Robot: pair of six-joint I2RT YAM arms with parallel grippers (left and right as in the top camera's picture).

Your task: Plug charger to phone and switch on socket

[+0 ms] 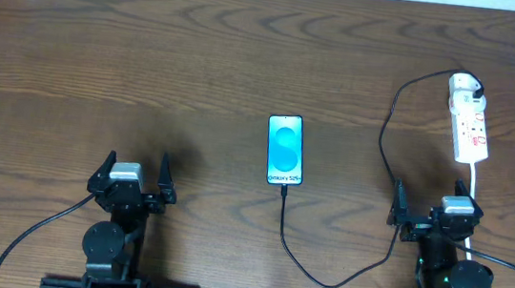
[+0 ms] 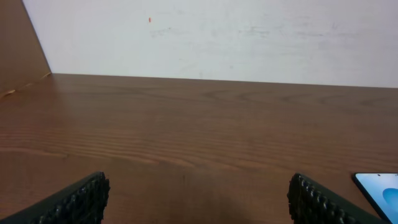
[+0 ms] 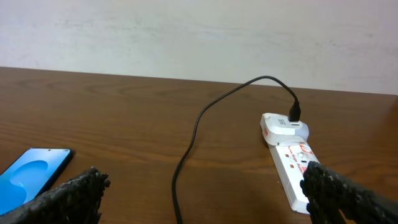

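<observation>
The phone (image 1: 284,150) lies flat at the table's middle, blue screen up; its edge shows in the left wrist view (image 2: 379,190) and the right wrist view (image 3: 34,171). The black charger cable (image 1: 388,129) runs from the phone's near end, loops along the front and rises to the white plug (image 1: 465,87) seated in the socket (image 1: 470,128) at the far right; it also shows in the right wrist view (image 3: 199,124). The socket shows there too (image 3: 292,162). My left gripper (image 1: 133,188) is open and empty at front left. My right gripper (image 1: 432,218) is open and empty, just in front of the socket.
The socket's white cord (image 1: 476,181) runs down toward my right arm's base. A white wall (image 3: 199,37) stands behind the table's far edge. A wooden panel (image 2: 22,50) rises at the far left.
</observation>
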